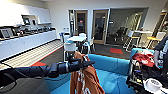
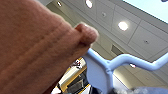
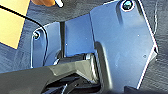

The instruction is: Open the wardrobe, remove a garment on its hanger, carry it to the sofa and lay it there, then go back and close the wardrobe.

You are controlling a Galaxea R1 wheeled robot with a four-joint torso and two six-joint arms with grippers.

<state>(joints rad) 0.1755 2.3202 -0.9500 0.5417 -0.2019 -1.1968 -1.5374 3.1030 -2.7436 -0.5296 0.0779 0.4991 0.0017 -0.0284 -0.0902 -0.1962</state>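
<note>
Head cam high, fwd-down; left wrist cam faces ceiling.

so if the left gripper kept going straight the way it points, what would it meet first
The left gripper points rightward over the sofa. Its line likely reaches the cluttered cart beside the sofa first, though depth is unclear.

Rust-orange garment (image 1: 83, 76) on pale hanger (image 2: 110, 68), hanging upright in front of the blue sofa (image 1: 113, 66).
</note>
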